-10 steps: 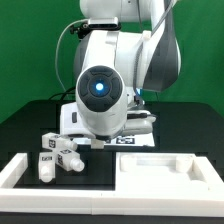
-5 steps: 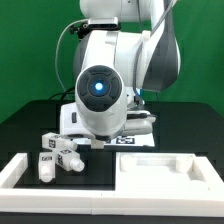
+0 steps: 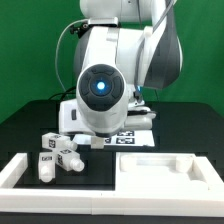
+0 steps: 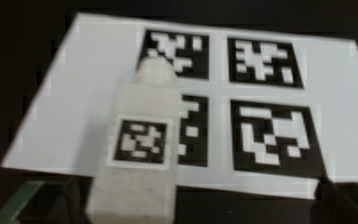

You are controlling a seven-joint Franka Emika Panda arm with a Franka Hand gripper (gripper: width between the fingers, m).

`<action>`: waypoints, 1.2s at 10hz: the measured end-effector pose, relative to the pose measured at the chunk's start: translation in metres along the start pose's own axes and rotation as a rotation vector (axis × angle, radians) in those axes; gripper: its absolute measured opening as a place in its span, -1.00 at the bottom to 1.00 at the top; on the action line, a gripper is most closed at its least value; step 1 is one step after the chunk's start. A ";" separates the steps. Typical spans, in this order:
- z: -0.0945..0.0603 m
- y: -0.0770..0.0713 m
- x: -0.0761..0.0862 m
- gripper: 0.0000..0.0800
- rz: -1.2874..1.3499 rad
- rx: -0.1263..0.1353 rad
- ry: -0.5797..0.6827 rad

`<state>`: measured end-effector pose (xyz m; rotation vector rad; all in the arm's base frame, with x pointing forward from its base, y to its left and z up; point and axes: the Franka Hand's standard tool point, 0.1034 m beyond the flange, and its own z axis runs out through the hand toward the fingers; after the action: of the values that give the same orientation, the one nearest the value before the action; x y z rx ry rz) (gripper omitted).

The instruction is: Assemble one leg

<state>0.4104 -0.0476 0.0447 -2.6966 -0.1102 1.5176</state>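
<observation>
In the exterior view the arm's bulk hides the end effector; loose white pieces (image 3: 58,155) lie on the table (image 3: 25,125). In the wrist view the leg (image 4: 140,140) lies between the wide-open fingers, over the marker board (image 4: 105,60); contact unclear.

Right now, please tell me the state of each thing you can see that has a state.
gripper: open, holding nothing, low over the table.
leg: lying flat, its far end over the marker board, not gripped.
marker board: flat on the table, tags facing up.
loose white parts: lying together at the exterior view's left, untouched.
wide panel: lying flat, untouched.
</observation>
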 end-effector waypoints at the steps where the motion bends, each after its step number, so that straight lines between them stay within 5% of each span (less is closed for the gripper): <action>1: -0.006 0.006 -0.007 0.62 -0.012 -0.005 -0.021; 4: -0.025 0.028 -0.012 0.62 0.007 -0.001 -0.004; 9: 0.007 0.026 0.018 0.62 0.008 -0.031 0.045; 12: 0.031 0.018 0.020 0.62 0.003 -0.044 0.028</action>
<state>0.3945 -0.0637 0.0105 -2.7516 -0.1400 1.4955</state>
